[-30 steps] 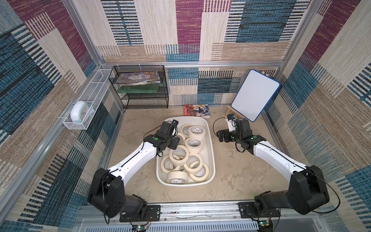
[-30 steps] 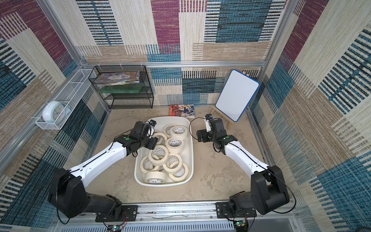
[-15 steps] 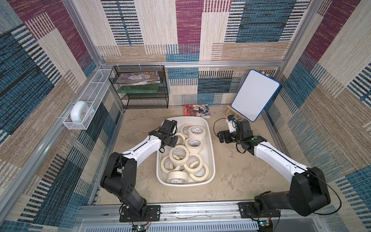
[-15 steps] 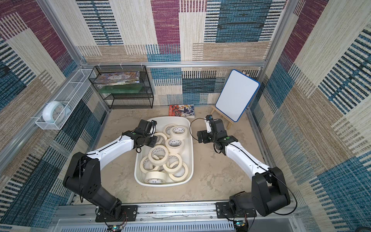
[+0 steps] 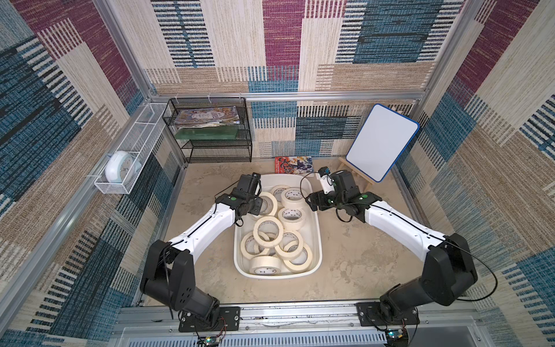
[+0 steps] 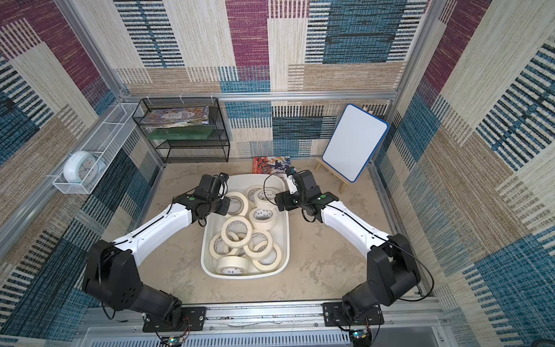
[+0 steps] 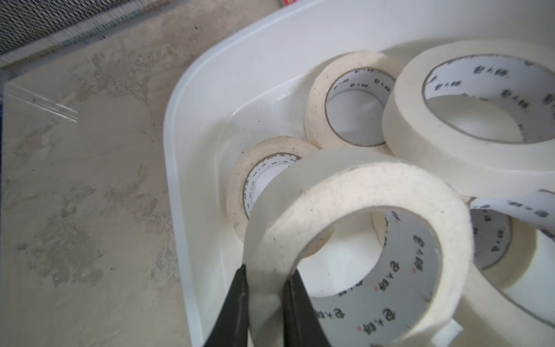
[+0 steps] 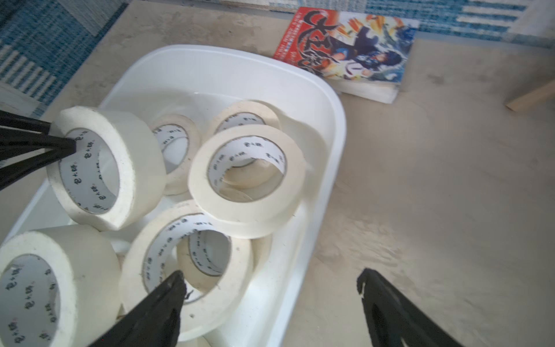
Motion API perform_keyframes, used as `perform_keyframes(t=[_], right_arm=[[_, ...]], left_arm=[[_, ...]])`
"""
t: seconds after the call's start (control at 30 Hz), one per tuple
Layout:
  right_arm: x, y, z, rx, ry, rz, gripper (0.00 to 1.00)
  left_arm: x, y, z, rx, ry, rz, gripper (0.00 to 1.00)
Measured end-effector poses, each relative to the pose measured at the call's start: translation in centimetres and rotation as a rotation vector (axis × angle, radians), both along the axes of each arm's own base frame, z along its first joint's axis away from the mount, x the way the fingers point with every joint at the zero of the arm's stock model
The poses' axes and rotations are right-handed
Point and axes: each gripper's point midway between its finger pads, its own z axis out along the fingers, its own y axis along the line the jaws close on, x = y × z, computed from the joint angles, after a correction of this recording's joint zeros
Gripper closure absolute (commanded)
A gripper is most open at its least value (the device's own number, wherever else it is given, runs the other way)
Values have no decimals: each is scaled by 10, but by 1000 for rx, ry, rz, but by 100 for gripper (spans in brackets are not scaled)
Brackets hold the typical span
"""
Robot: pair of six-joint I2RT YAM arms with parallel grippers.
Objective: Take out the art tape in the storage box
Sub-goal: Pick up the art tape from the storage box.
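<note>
We find our left pincer point(image 7: 265, 270) clamped on the wall of one art tape roll point(image 7: 390, 180), tilted above the others in the storage box point(image 7: 180, 120), while our right pincer point(image 8: 270, 273) gapes wide over its rim.

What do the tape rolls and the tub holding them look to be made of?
The tape rolls: probably crepe-paper masking tape, matt cream with fuzzy, speckled edges; the printed white inside looks like card. The tub: seemingly plastic, smooth glossy white, with soft highlights on its rounded walls.
</note>
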Motion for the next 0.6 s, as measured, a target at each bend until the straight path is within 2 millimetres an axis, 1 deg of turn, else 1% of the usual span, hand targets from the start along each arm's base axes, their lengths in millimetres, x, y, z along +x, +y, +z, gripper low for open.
perform_keyframes(t=[0.07,0.13,0.23,0.3,0.37,0.43,0.5,0.57,0.6], right_arm=[[2,23,8,20,-2,42,18],[4,42,14,34,-5,72,24],[-3,76,16,47,8,137,30],[-13,99,15,56,20,188,30],[-19,115,12,65,35,226,31],[-20,125,6,61,48,239,33],[-18,129,0,57,60,239,34],[-15,132,-2,57,67,234,38],[-13,134,-3,56,67,232,42]], left_arm=[[0,0,14,-9,-27,2,100],[0,-1,20,-15,-42,-1,100],[-3,-3,17,-10,-29,-7,100],[-5,-4,17,-12,-26,-8,100],[-5,-6,17,-15,-26,-9,100],[-7,-8,21,-26,-34,-9,100],[-10,-11,27,-39,-48,-13,100],[-12,-14,32,-51,-58,-19,100],[-14,-16,34,-57,-62,-22,100]])
